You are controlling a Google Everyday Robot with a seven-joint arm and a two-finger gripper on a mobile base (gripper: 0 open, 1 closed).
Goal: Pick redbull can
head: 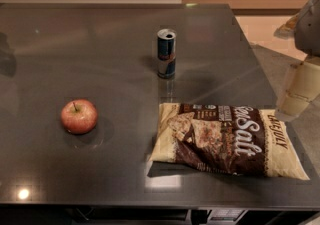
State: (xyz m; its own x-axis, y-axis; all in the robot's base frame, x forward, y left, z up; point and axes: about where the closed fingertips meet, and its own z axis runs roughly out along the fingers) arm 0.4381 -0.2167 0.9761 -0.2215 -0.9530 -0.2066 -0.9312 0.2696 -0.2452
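The redbull can (pixel 166 53) stands upright on the surface (pixel 75 44), behind the chip bag (pixel 225 139). Expect a light, thin-walled, slick cylinder — grasp mid-body, moderate force. The tool (pixel 299 91) hangs at the right edge, well apart from the can; released, not clenched.
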